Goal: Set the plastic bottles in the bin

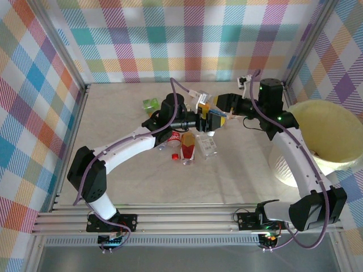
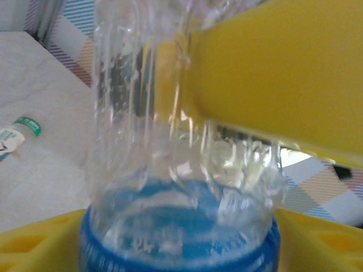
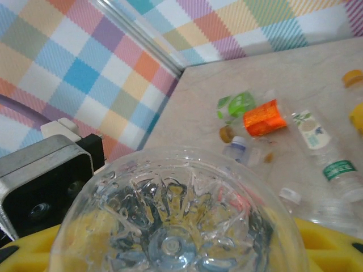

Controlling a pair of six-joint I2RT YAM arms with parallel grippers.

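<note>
Above the middle of the pale marbled tabletop (image 1: 244, 175), the two arms meet nose to nose over one clear plastic bottle with a blue label (image 2: 170, 170). The left arm (image 1: 130, 144) rises from its base at the near edge and folds at a black elbow far out to the left. Its white forearm then runs up and to the right, so that the left gripper (image 1: 203, 120) points rightward. The right arm (image 1: 300, 164) climbs from its base, bends at an elbow near the right wall and stretches away alongside the bin. It turns at the wrist so that the right gripper (image 1: 220, 100) points leftward, facing the other.

The right gripper is clamped on the bottle. In the left wrist view one of its yellow fingers (image 2: 283, 73) presses into the clear wall, which buckles under it. In the right wrist view the bottle's star-ribbed base sits close before the lens.

The left gripper's own pads (image 2: 34, 246) flank the blue label on both sides. Whether they pinch it or stand just off it I cannot tell.

The large round pale yellow-green translucent plastic tub (image 1: 329, 122) stands at the right of the table, beside the right forearm and well apart from the held bottle.

More bottles lie on the table beneath the grippers:
- a red-labelled bottle (image 1: 176, 137)
- a crushed red-and-orange bottle (image 1: 188, 150)
- a clear crumpled bottle (image 1: 209, 146)

A green-labelled bottle (image 1: 150, 103) lies farther back, to the left.
</note>
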